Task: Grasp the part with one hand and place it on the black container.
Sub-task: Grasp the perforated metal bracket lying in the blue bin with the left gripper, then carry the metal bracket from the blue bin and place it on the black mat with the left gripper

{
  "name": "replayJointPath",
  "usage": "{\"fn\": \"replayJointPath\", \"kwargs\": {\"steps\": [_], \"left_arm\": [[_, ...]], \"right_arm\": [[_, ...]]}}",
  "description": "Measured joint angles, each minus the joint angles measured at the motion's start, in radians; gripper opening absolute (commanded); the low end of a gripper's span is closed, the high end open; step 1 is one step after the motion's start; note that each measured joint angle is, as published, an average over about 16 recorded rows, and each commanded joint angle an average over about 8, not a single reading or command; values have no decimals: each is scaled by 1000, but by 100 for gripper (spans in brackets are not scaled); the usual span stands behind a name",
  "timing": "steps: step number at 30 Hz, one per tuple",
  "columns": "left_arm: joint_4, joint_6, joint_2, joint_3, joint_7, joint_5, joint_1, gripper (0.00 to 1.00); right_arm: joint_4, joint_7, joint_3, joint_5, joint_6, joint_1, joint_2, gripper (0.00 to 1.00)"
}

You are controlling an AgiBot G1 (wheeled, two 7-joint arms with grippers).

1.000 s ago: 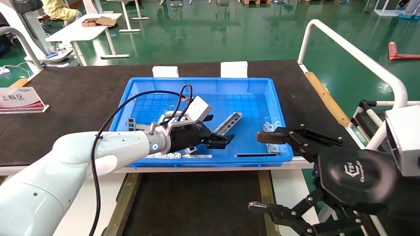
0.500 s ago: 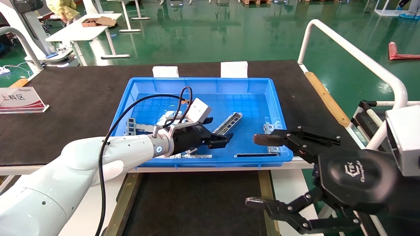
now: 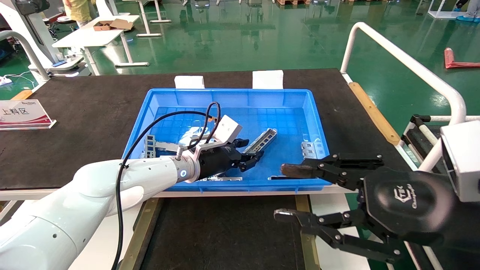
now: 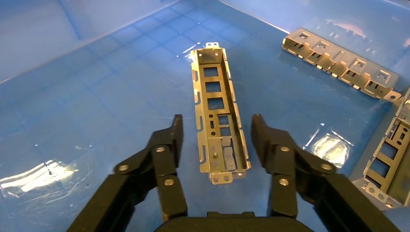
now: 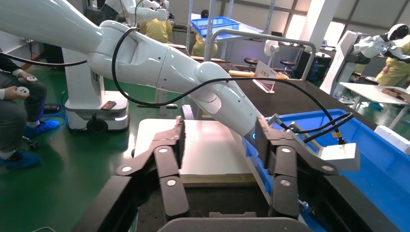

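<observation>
A wide black table mat (image 3: 90, 108) covers a workbench in a hall with a glossy green floor (image 3: 240, 41). On the mat sits a blue bin (image 3: 311, 112) with a gridded floor. Below it lies the black container (image 3: 225, 232), a flat matte tray with brass-coloured side rails. The part (image 4: 217, 108), a slim silver channel with raised rims and a row of rectangular cutouts, lies flat on the bin floor. The left gripper (image 4: 216, 140) hovers low over its near end, fingers spread either side, not touching. The right gripper (image 3: 288, 193) hangs spread wide near the bin's front right corner.
</observation>
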Motion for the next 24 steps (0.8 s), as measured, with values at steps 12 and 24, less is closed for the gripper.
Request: {"fn": "replayJointPath", "kwargs": {"steps": [12, 24], "left_arm": [[7, -3, -4, 45, 26, -84, -11, 0], [-12, 130, -51, 14, 139, -187, -36, 0]], "right_arm": [[0, 0, 0, 0, 0, 0, 0, 0], [0, 0, 0, 0, 0, 0, 0, 0]]}}
